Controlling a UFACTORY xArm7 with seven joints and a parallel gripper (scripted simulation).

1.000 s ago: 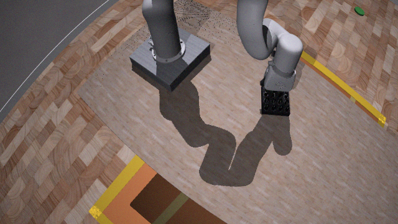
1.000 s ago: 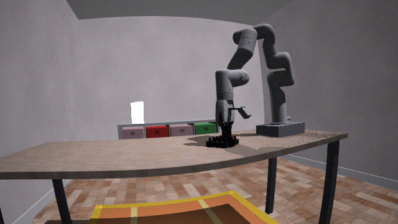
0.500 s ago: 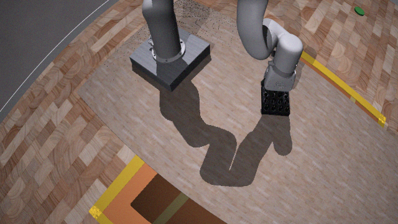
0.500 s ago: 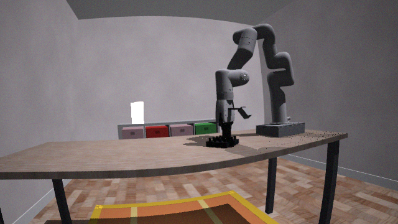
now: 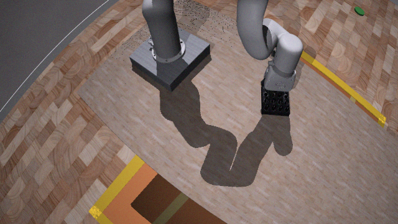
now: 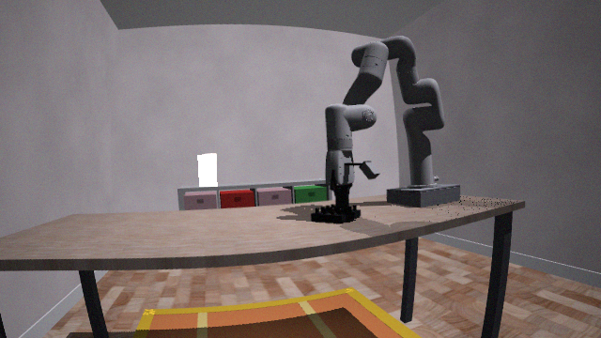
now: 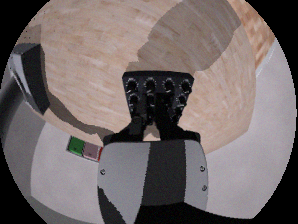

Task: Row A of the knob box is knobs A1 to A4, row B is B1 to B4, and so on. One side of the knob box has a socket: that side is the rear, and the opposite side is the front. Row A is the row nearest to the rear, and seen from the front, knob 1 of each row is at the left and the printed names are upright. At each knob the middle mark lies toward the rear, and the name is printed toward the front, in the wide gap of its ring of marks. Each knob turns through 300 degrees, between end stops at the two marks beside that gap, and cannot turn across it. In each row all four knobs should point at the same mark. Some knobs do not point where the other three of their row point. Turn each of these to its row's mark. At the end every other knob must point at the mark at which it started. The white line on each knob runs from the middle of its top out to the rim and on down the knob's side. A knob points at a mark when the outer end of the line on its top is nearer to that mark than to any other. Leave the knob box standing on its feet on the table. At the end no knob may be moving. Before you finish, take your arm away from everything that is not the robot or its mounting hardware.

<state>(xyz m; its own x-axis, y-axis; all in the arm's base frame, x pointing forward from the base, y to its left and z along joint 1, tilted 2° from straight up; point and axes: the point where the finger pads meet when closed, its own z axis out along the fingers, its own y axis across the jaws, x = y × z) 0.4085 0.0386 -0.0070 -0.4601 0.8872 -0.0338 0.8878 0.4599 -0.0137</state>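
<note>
Broad and light grey, the smooth housing [image 7: 122, 167] of the pincer [image 5: 277, 88] [image 6: 342, 206] [image 7: 151, 118] is filling the near part of the wrist view, a dark band running down its middle. Beyond it, the pincer's black fingers are pointing down over the black rectangular knob box [image 5: 275, 114] [image 6: 329, 217] [image 7: 158, 76], standing close together; whether they are gripping a knob, I cannot tell. Round black knobs are standing in rows on the box, pale marks ringing those farthest from the housing, but the fingers are hiding some and the pointing directions are too small to read. Under it all, the wood-grained table [image 5: 224, 102] [image 6: 141, 235] [image 7: 90, 65] is carrying the box, which is sitting apart from the dark grey square base [image 5: 200, 51] [image 6: 404, 196] of the bent grey arm [image 5: 253, 28] [image 6: 371, 66]. An orange rug with yellow edging [image 5: 124, 190] [image 6: 263, 307] is lying on the floor below. Farthest off, a low grey shelf [image 6: 254, 185] is holding pink, red and green boxes against the pale wall [image 6: 263, 103].

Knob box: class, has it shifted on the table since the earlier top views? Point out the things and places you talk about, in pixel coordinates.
No, the knob box [image 5: 275, 114] [image 6: 334, 218] [image 7: 158, 75] shows no visible shift; it sits the same way relative to the arm's base plate [image 5: 170, 85] [image 6: 404, 197].
</note>
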